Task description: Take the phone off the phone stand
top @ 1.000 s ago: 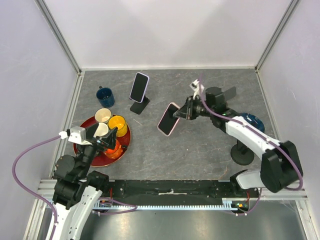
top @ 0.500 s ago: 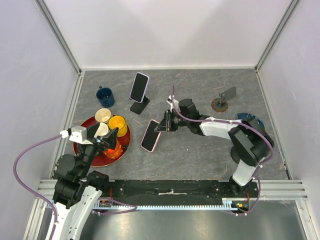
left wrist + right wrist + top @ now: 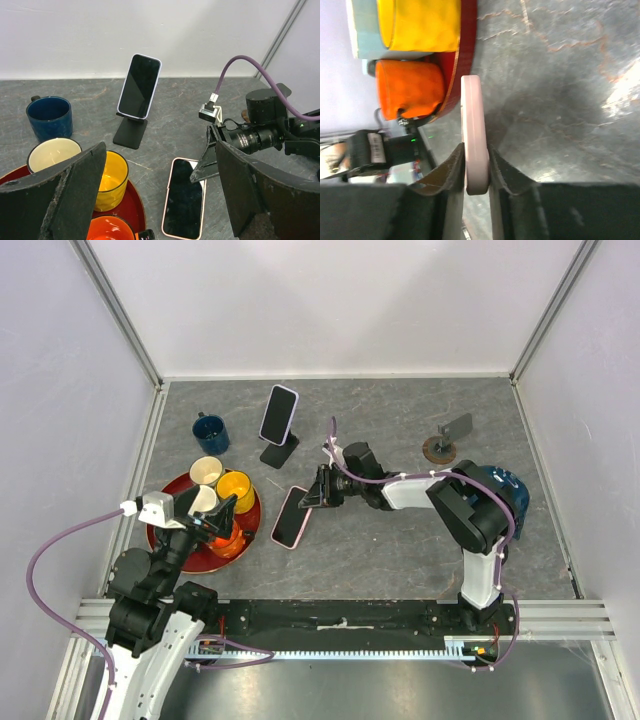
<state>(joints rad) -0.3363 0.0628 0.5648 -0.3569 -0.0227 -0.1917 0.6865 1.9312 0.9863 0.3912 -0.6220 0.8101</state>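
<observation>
My right gripper (image 3: 316,498) is shut on the top end of a pink-cased phone (image 3: 291,517). The phone lies screen up, low over the table just right of the red tray (image 3: 165,538). The right wrist view shows the phone's pink edge (image 3: 473,125) pinched between both fingers (image 3: 450,172). The left wrist view shows the same phone (image 3: 184,204) flat at table level. An empty small phone stand (image 3: 447,438) is at the back right. My left gripper (image 3: 205,512) is open and empty above the tray, left of the phone.
A second phone (image 3: 279,415) leans on a black stand (image 3: 279,452) at the back middle. A blue mug (image 3: 210,432) stands left of it. The tray holds cream (image 3: 206,471), yellow (image 3: 236,488) and orange (image 3: 226,540) cups. A dark blue bowl (image 3: 503,483) sits at the right.
My right gripper has carried the pink phone left and down, from mid-table to beside the red tray, and laid it nearly flat. The left arm has not moved.
</observation>
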